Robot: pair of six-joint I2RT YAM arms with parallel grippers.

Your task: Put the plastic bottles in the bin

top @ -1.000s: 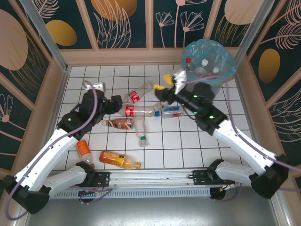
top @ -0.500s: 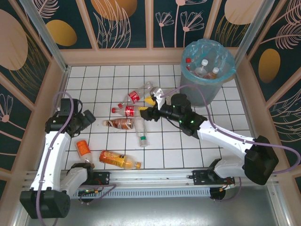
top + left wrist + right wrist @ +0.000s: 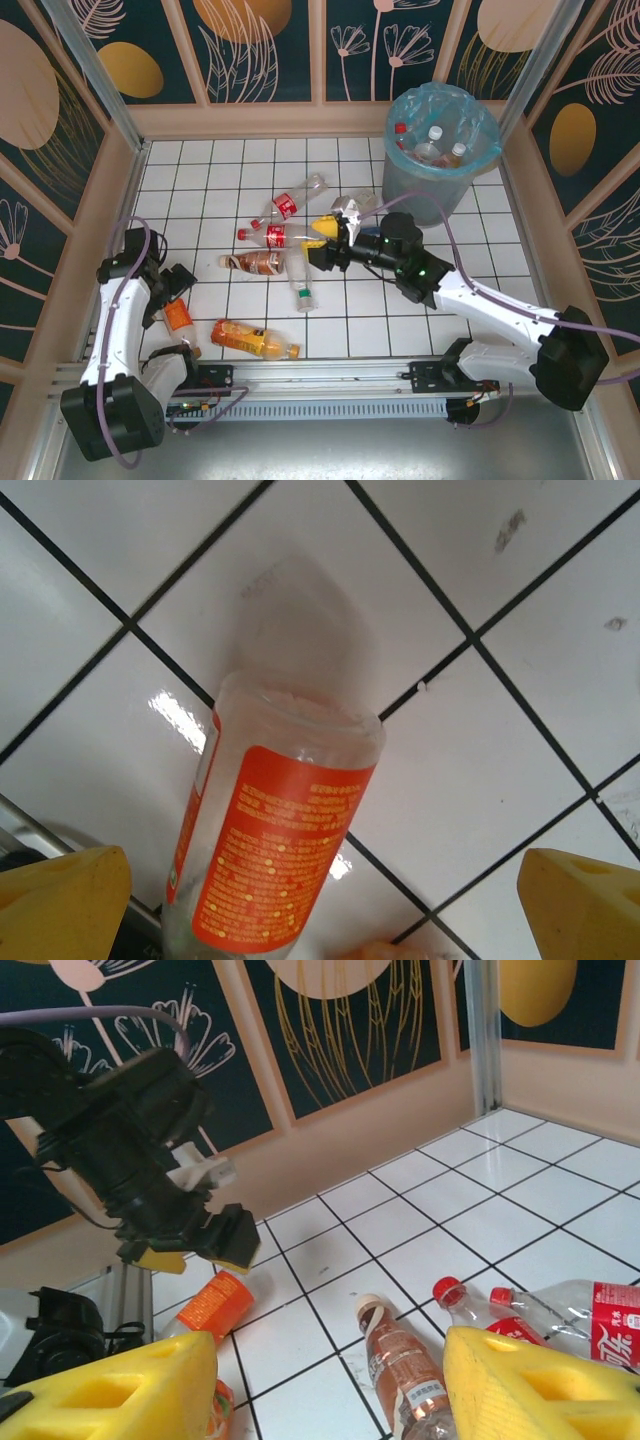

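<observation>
Several plastic bottles (image 3: 262, 262) lie scattered on the white tiled floor (image 3: 240, 160) left of the bin (image 3: 412, 188), which holds a few more, the left gripper (image 3: 320, 905) spread wide over an orange-labelled bottle (image 3: 275, 865), the right gripper (image 3: 330, 1385) only part open, empty, beside the cluster.

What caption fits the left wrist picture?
The left gripper, open, hangs over a clear plastic bottle with an orange label lying on the white tiled table.

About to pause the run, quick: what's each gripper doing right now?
Left gripper: open, empty, pointed at the orange-label bottle.
Right gripper: part open, holding nothing.
</observation>
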